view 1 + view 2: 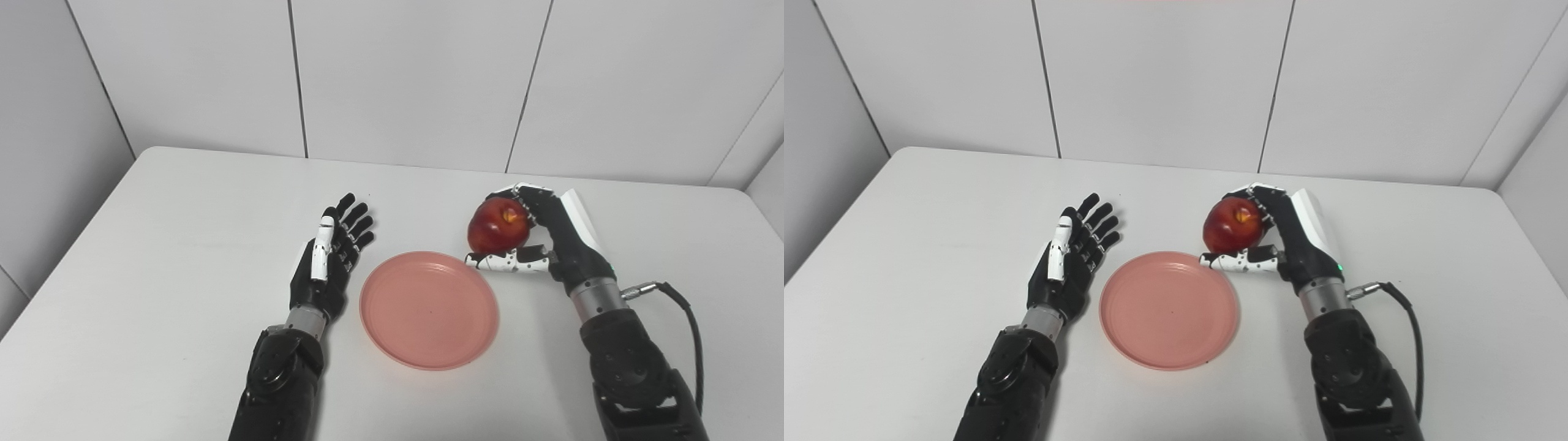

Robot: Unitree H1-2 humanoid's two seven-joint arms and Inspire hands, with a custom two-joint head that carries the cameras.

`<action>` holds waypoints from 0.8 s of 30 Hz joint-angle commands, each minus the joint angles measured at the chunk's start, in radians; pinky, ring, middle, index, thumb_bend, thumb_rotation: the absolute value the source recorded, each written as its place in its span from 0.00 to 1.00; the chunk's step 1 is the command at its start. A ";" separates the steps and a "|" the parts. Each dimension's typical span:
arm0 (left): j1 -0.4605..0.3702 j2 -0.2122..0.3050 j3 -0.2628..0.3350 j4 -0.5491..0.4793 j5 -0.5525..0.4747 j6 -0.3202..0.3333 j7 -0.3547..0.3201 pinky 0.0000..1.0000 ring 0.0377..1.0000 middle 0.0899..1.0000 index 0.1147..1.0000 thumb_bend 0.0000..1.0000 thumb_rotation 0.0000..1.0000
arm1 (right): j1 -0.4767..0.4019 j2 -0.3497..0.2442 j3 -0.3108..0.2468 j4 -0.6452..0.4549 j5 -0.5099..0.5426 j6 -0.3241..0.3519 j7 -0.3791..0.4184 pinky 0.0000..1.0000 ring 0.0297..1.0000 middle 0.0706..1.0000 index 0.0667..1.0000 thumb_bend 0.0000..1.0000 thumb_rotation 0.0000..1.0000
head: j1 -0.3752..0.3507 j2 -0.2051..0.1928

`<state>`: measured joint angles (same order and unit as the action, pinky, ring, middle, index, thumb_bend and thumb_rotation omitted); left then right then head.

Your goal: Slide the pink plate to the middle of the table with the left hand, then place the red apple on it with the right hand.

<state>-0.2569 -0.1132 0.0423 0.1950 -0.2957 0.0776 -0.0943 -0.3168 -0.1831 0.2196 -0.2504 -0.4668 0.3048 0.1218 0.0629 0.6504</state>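
The pink plate [429, 309] lies flat near the middle of the white table, nothing on it. My right hand [542, 236] is shut on the red apple [498, 225], holding it just past the plate's far right rim, fingers round the far side and thumb along the near side. Whether the apple touches the table I cannot tell. My left hand [331, 257] is open just left of the plate, palm facing the plate, fingers straight and pointing away from me, a narrow gap between it and the rim.
The white table [153, 245] spreads wide to the left and right of both arms. Grey panel walls stand behind its far edge. A black cable [686, 312] loops off the right wrist.
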 commanded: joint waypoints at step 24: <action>-0.008 -0.006 0.014 -0.011 0.017 0.013 0.023 0.90 0.90 0.91 0.90 0.38 1.00 | -0.004 0.066 0.083 0.036 -0.014 -0.063 0.025 0.39 0.43 0.45 0.45 0.51 0.13 | 0.073 -0.024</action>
<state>-0.2580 -0.1165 0.0505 0.1890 -0.2788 0.0775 -0.0845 -0.2926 -0.1183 0.2992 -0.2044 -0.4823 0.2905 0.1500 0.1350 0.6274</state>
